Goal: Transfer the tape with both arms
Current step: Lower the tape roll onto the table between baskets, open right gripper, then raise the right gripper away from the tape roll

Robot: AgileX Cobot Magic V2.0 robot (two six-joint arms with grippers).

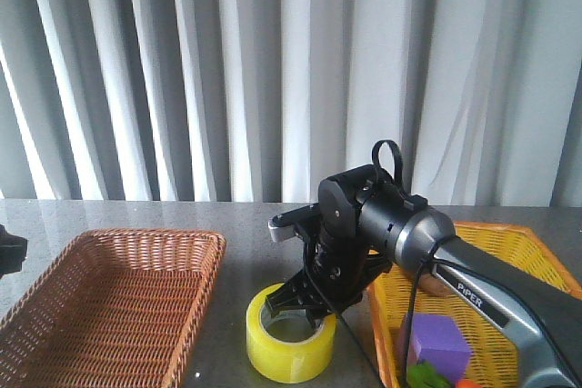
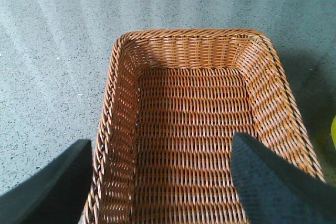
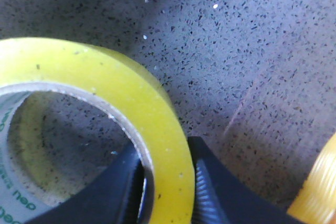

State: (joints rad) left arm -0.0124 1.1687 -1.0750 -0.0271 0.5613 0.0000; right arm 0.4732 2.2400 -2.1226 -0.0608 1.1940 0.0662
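Observation:
The tape point(image 1: 289, 352), a yellow roll with a white printed core, lies flat on the grey table between the two baskets. My right gripper point(image 1: 314, 311) reaches down onto its far side. In the right wrist view the right gripper point(image 3: 165, 153) straddles the wall of the tape point(image 3: 105, 77), one finger inside the core and one outside, closed against it. My left gripper point(image 2: 161, 142) is open and empty, hovering over the brown wicker basket point(image 2: 189, 34). In the front view only a dark bit of the left arm point(image 1: 9, 252) shows at the left edge.
The brown wicker basket point(image 1: 136, 235) stands at the left and holds nothing. A yellow-orange basket point(image 1: 509, 229) at the right holds a purple cube point(image 1: 438, 343) and a green item point(image 1: 427, 377); its edge shows in the right wrist view point(image 3: 320, 192). Curtains hang behind the table.

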